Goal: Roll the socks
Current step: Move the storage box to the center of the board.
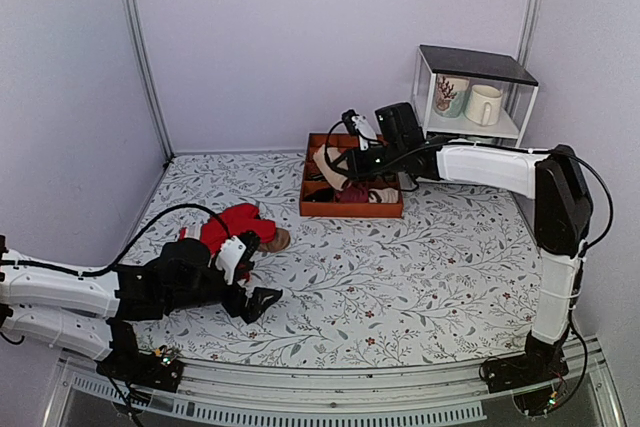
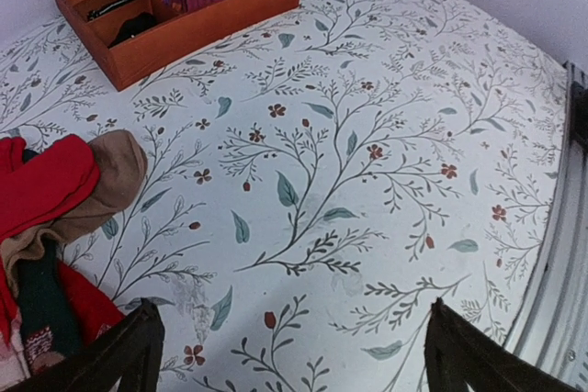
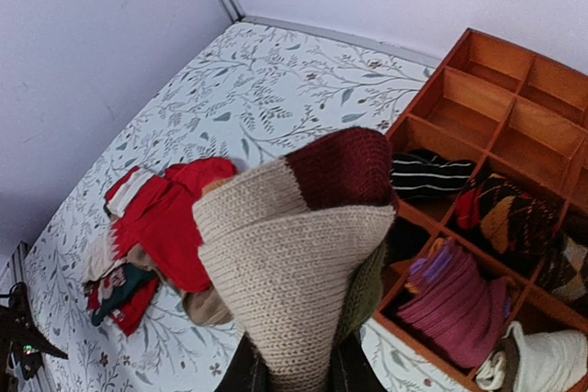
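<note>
The beige ribbed socks (image 3: 294, 263), rolled, with the dark maroon cuff on top and olive green at the side, are clamped in my right gripper (image 3: 294, 375). In the top view the right gripper (image 1: 350, 163) holds the socks (image 1: 328, 165) above the left part of the orange-brown tray (image 1: 352, 211). My left gripper (image 1: 258, 277) is open and empty, low over the table next to the red sock pile (image 1: 235, 227). In the left wrist view its dark fingers (image 2: 129, 355) stand wide apart over bare cloth.
The tray (image 3: 514, 107) has several compartments, some holding dark, striped, purple and cream sock bundles. Red, tan and green socks (image 2: 46, 199) lie in a pile at the left. A white-framed shelf with two mugs (image 1: 470, 97) stands at the back right.
</note>
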Robot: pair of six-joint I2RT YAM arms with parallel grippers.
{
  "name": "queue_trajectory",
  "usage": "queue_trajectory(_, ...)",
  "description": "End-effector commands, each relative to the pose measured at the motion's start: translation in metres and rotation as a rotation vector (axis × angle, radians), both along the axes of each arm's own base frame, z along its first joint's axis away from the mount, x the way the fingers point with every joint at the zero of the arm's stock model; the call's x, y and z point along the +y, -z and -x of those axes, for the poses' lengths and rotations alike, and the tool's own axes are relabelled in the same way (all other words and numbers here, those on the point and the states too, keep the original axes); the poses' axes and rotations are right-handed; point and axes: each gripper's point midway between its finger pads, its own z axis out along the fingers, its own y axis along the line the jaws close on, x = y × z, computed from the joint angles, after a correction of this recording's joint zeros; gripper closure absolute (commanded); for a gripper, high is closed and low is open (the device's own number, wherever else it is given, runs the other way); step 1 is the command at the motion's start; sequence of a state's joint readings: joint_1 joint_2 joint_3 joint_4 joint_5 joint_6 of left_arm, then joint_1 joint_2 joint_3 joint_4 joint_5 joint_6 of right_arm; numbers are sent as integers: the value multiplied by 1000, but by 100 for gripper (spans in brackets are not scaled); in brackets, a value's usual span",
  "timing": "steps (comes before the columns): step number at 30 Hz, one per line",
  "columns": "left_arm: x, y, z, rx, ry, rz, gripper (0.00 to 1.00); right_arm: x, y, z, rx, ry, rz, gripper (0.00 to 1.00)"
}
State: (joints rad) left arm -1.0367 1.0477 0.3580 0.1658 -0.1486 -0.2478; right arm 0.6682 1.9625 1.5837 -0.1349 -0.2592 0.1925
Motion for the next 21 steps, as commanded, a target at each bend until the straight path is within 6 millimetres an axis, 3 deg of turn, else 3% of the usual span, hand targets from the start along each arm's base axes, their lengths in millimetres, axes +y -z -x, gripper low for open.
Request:
queue_trajectory(1, 9, 0, -7, -21, -29, -23, 0, -16, 16, -45, -14, 84, 13, 100)
queue_trajectory(5, 7, -4, -7, -41, -21, -18, 0, -25, 59, -63, 30, 128, 74, 100)
queue_trajectory(10, 5, -4, -4, -45, 2, 12, 1, -45, 91, -84, 44, 239, 154, 100)
queue_trajectory(13, 6, 0, -2, -41, 8, 10, 1, -49, 106, -85, 78, 263, 176, 100)
queue_trajectory(17, 7, 2, -1, -44, 13, 0, 0, -51, 142, -76, 189, 257, 221, 100)
queue_trajectory(21, 6, 1, 0, -48, 28, 6, 0, -62, 177, -45, 321, 261, 237, 100)
